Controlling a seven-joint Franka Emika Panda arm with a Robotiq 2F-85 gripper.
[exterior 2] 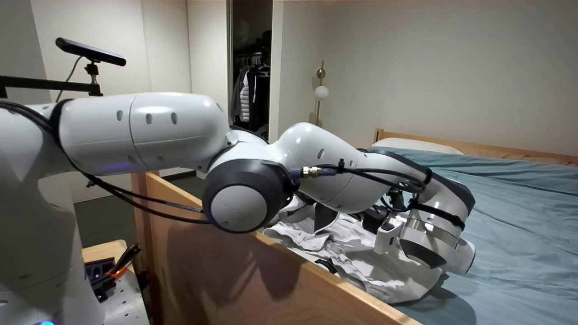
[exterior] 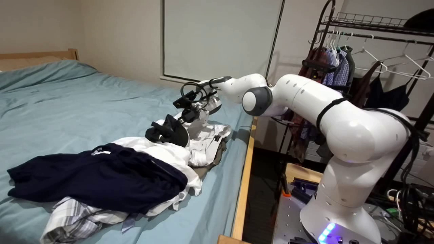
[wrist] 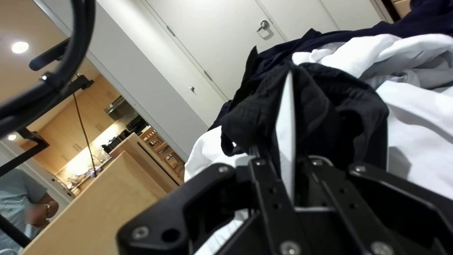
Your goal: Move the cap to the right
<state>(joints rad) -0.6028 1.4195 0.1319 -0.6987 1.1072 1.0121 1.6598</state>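
On bed (exterior: 61, 108), atop white clothes (exterior: 174, 154): blk cap (exterior: 175, 132), near navy top (exterior: 101, 179) in an exterior view. Wrist view: gripper (wrist: 288, 159) w/ fingers slightly apart, cap fabric btwn; can't tell if pinching or let go. Plaid shirt (exterior: 76, 217) pokes out under navy top. Arm (exterior: 312, 95) reaches over bed edge.
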